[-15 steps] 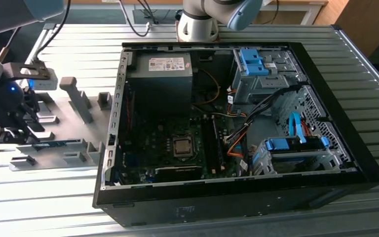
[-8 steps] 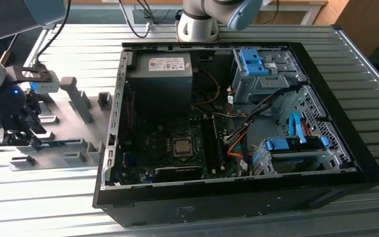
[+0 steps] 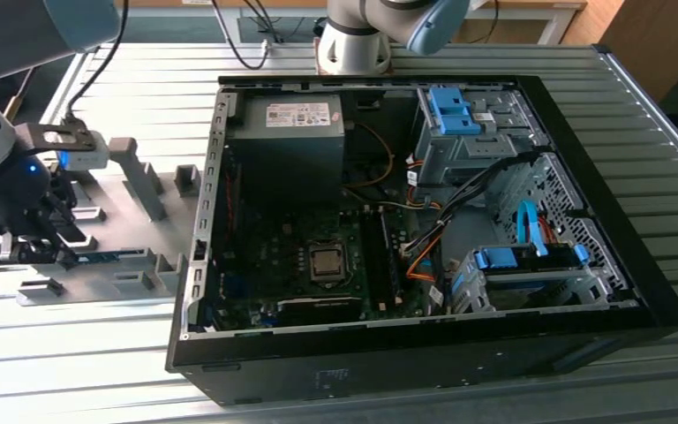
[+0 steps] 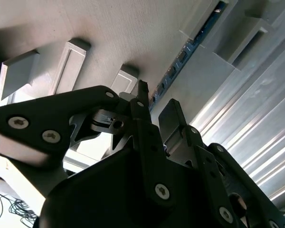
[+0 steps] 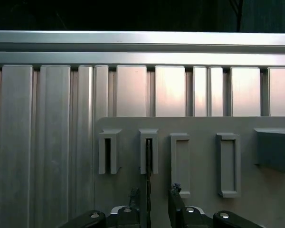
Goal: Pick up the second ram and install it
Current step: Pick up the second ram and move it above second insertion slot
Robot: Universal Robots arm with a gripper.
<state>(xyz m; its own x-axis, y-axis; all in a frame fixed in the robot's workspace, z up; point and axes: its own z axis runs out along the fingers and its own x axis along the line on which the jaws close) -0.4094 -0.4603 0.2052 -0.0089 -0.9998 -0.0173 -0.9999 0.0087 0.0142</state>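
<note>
Your tabletop (image 3: pixel 80 371) is ribbed aluminium. An open computer case (image 3: pixel 257 375) lies on its side in the middle of it. In the exterior view the arm's base (image 3: pixel 357 49) stands at twelve o'clock from the case. Inside the case you can see the motherboard (image 3: pixel 280 256). Its long black slots (image 3: pixel 377 256) run from twelve to six o'clock. A dark power supply (image 3: pixel 286 141) sits at eleven o'clock, and blue drive brackets (image 3: pixel 451 110) at one and four o'clock.

At nine o'clock from the case, just beside it, lies a grey fixture plate (image 3: pixel 127 225) carrying grey holder blocks (image 3: pixel 141 181). The second ram (image 3: pixel 109 257) stands on its long edge in those holders, near the plate's six o'clock edge and outside the case. The second wrist view shows the second ram (image 4: pixel 180 59) as a blue-green strip running away from the jaws. The first wrist view shows the second ram (image 5: pixel 148 166) edge-on, with its far end seated in a holder slot (image 5: pixel 148 151).

Your jaws are down over the stick's nine o'clock end and parted narrowly, with the fingers (image 5: pixel 135 197) straddling the board. One sits just beside it, and you cannot tell whether it touches. The other stands off with a clear gap, so nothing is clamped.
</note>
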